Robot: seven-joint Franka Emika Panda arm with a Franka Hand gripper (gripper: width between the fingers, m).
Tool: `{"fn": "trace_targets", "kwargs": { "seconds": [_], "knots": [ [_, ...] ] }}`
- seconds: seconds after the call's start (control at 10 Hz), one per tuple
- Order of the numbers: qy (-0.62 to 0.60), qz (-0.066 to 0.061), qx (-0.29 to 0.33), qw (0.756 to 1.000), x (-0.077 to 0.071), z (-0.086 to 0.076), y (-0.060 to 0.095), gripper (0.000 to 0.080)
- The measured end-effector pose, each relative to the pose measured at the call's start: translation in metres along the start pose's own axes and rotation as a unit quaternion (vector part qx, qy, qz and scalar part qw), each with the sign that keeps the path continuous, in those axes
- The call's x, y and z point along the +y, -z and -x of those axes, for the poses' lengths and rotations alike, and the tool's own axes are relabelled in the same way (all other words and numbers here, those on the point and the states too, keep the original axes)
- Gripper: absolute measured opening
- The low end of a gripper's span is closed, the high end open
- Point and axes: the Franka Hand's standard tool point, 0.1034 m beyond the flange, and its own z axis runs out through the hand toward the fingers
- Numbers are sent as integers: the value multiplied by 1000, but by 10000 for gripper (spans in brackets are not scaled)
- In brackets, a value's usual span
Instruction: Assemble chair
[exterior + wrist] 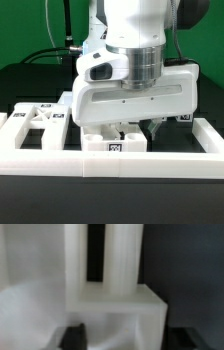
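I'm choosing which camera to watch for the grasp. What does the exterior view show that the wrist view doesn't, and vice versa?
Only the exterior view: the arm, the low border wall and other white parts toward the exterior view's left. Only the wrist view: two posts rising from the block with a dark gap between. Both: that block below the gripper, with the dark fingers either side of one wall; whether it is gripped is unclear.
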Motion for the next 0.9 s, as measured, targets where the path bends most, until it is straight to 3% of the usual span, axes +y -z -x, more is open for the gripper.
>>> {"fn": "trace_targets", "kwargs": {
  "seconds": [0.1,0.2,0.4,0.7,0.9],
  "knots": [
    [0,0,0,1000,0,0,0,206],
    [0,0,0,1000,0,0,0,78],
    [1,0,1,1000,0,-1,1,31],
    [1,0,1,1000,0,-1,1,31],
    [-9,-2,2,1000,-13,-6,2,31]
  ]
}}
